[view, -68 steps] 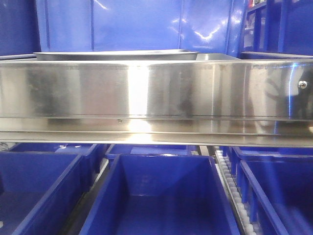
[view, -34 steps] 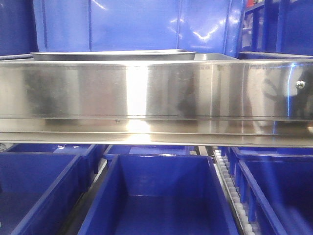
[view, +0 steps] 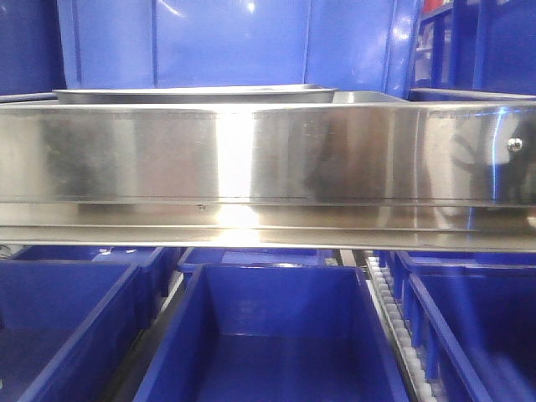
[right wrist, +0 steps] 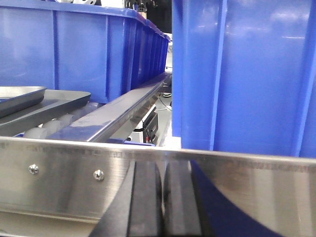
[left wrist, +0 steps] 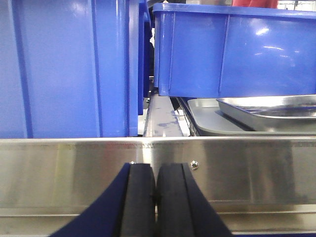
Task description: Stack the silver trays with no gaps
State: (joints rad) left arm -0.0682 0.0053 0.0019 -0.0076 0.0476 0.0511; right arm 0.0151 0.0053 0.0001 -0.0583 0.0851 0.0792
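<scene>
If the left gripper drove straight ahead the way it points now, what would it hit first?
Most likely the brushed-steel rail directly before the shut left gripper; the gap between them is hard to judge. The silver trays lie beyond it, off right.

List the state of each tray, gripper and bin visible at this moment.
Upper tray: resting tilted on the lower tray, not nested flush.
Lower tray: lying flat behind the rail.
Left gripper: shut, holding nothing.
Right gripper: shut, holding nothing.
Middle bin: open, nothing visible inside.
</scene>
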